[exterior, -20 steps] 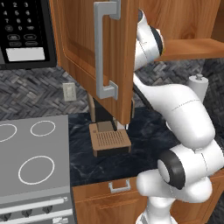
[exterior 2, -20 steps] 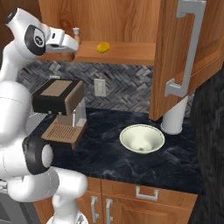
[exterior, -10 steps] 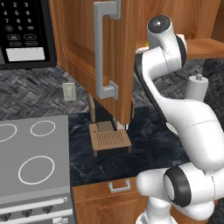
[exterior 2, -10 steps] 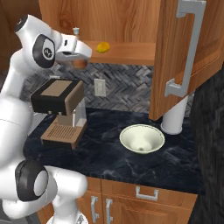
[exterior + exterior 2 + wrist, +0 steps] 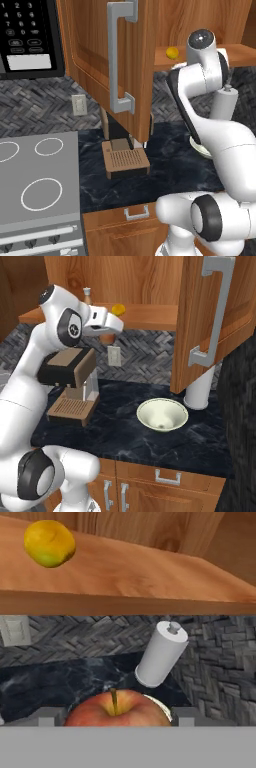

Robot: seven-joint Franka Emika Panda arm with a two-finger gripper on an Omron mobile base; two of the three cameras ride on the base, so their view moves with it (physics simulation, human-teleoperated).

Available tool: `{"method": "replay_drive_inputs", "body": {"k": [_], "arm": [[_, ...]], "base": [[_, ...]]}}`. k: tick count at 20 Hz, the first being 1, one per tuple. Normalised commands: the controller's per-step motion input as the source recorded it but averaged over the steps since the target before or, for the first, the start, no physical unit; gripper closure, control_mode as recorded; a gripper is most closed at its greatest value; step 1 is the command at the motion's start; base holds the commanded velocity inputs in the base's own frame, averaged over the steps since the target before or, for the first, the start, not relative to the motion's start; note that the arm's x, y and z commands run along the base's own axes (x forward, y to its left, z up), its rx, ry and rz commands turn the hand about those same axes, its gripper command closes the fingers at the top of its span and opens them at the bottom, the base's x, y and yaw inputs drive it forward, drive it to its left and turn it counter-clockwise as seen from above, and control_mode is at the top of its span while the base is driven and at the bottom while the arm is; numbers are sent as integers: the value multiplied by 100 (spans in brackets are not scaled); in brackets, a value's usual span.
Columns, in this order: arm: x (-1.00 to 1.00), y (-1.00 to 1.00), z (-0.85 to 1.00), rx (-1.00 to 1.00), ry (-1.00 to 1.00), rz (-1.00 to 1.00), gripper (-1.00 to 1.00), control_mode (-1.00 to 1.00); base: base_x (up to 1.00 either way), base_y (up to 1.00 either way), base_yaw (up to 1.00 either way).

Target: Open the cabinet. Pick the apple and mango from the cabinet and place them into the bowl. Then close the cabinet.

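- Just in front of the open shelf of the wall-hung orange-brown wood cabinet [image 5: 150, 286], the white arm's two-finger gripper [image 5: 111, 329] hangs above the dark marbled counter [image 5: 120, 431].
- In the hand view, the round red apple [image 5: 117, 709] with its short stem sits between the two grey fingertips [image 5: 46, 716], which stand wide and close against its sides; the fruit is clear of the shelf.
- The small roundish yellow mango [image 5: 49, 543] lies on the wooden cabinet shelf [image 5: 150, 572], up and to the left of the apple in the hand view.
- Both raised-panel doors are swung open, each with a long grey metal bar handle [image 5: 116, 55].
- The shallow cream-white bowl [image 5: 162, 414] rests on the counter, just beside a white upright cylinder [image 5: 200, 391].
- A brown-topped coffee machine [image 5: 70, 383] stands left of the bowl in the right base view.
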Motion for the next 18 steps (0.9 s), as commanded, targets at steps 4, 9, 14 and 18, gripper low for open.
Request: {"method": "replay_drive_inputs", "body": {"k": [4,9,14,18], "arm": [[-16,-42,-49,0,14,0,100,-100],[-18,-43,-48,0,11,0,100,-100],[-24,-46,-43,0,12,0,100,-100],[-22,-42,-44,0,10,0,100,-100]], "base": [[0,0,0],[0,0,0],[0,0,0],[0,0,0]]}}
